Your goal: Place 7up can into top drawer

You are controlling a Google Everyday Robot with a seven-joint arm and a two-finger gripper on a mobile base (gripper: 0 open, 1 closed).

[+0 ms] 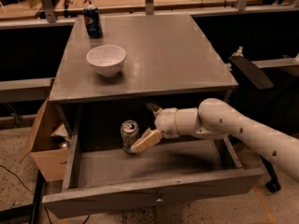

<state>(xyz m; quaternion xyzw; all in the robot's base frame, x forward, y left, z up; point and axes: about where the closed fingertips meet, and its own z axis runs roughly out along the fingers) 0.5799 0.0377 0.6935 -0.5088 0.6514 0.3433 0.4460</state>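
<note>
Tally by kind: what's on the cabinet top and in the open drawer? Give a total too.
Cans: 2 (Pepsi can on the cabinet top, 7up can standing in the top drawer)
Bowls: 1 (white bowl on the cabinet top)
Total: 3
The pincer is inside the drawer, open, beside the 7up can.

The gripper (141,127) on the white arm is hanging inside the grey top drawer (154,192), its tan fingers (145,141) spreading apart. Just left of it, the 7up can (129,135) is showing pale green-and-white with a silver top. Above and behind it, a white bowl (106,59) and a dark blue Pepsi can (92,21) are sitting on the grey cabinet top (177,55). Further left, a brown cardboard box (42,148) is showing.
</note>
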